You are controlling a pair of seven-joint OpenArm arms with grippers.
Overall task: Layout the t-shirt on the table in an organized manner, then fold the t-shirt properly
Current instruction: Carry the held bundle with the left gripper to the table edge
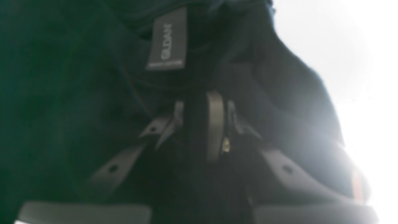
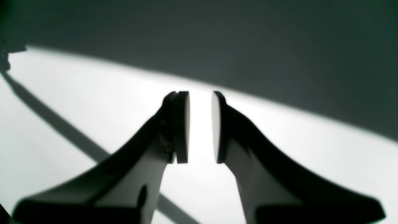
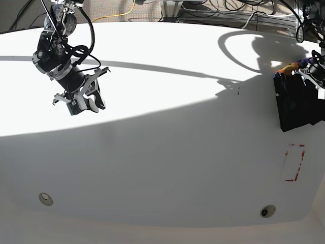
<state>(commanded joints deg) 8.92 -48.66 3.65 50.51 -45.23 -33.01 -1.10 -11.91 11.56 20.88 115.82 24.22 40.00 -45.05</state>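
Hanging at the far right edge of the base view, the t-shirt (image 3: 299, 104) is a bunched black bundle, lifted by the left end effector (image 3: 314, 71) above the counter (image 3: 167, 152). A little of the orange and purple print (image 3: 290, 67) shows at its top. In the left wrist view the left end effector (image 1: 203, 124) is closed on the t-shirt (image 1: 77, 93) close to the collar — the grey neck label (image 1: 168, 40) sits just above the pads. This grip near the neck probably serves to let the cloth fall straight under its own weight, so it can be laid flat afterwards.

The right end effector (image 3: 84, 99) hovers on the other side of the counter, well apart from the shirt. Its pads (image 2: 182, 127) stand apart with a narrow gap and nothing between them — it holds nothing, and seems to wait for a free corner.

The red dashed rectangle (image 3: 294, 162) lies just below the hanging cloth, uncovered. The two metal discs (image 3: 45, 199) sit near the front edge. By this state, the laying out is not yet done and the folding has not begun.
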